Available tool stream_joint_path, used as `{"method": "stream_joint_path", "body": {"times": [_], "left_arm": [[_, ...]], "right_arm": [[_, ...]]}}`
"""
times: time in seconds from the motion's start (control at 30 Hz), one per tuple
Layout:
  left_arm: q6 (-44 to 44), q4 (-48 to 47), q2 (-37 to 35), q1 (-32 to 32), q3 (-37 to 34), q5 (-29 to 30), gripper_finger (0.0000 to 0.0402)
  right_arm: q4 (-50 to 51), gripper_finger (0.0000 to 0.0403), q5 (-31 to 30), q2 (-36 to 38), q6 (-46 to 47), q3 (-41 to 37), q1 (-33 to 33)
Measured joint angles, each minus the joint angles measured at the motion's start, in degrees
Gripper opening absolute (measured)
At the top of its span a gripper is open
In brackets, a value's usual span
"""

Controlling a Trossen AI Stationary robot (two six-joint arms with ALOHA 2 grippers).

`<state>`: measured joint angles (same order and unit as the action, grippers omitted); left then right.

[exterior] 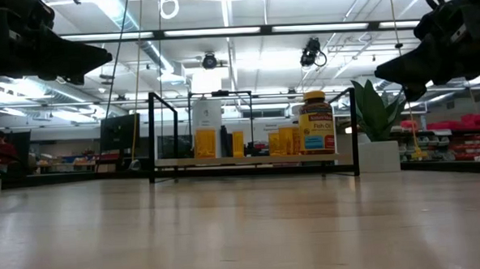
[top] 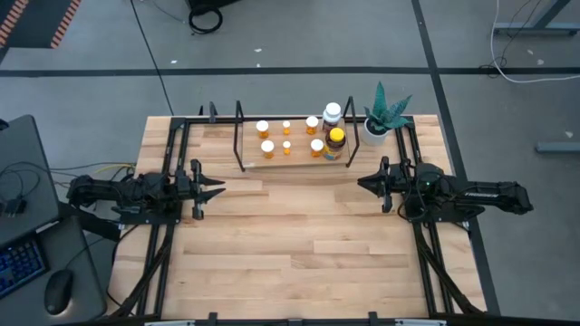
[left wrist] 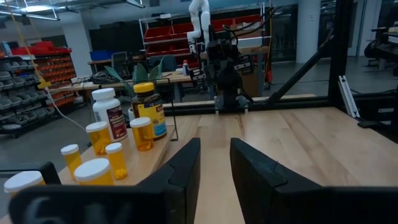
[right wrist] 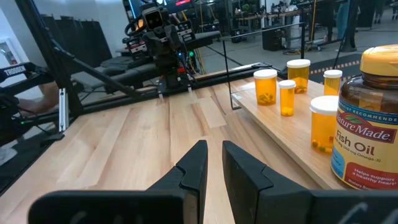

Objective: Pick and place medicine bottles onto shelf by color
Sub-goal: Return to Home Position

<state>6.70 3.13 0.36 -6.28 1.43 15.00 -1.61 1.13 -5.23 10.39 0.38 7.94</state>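
Note:
The shelf (top: 294,158), a light board in a black wire frame, stands at the table's far middle. On it stand six small orange bottles with white caps (top: 267,146), the white bottle (top: 332,113) and the dark amber bottle with a yellow lid (top: 336,138) at its right end. All of them stand upright on their bases. My left gripper (top: 220,189) hovers left of the shelf and nearer than it, and my right gripper (top: 362,183) hovers right of it. Both point toward the table's middle, empty, with only a narrow gap between the fingers (left wrist: 215,146) (right wrist: 215,146).
A white pot with a green plant (top: 381,122) stands on the table just right of the shelf's right end. The bare wooden tabletop (top: 290,244) stretches between the two arms and toward the near edge.

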Motion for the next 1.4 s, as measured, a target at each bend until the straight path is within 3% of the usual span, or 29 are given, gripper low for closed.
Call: {"method": "stream_joint_path", "body": {"times": [1.4], "left_arm": [[0.0, 0.0, 0.0, 0.0, 0.0, 0.0, 0.0085]], "right_arm": [[0.0, 0.0057, 0.0, 0.0, 0.0, 0.0, 0.0]]}}
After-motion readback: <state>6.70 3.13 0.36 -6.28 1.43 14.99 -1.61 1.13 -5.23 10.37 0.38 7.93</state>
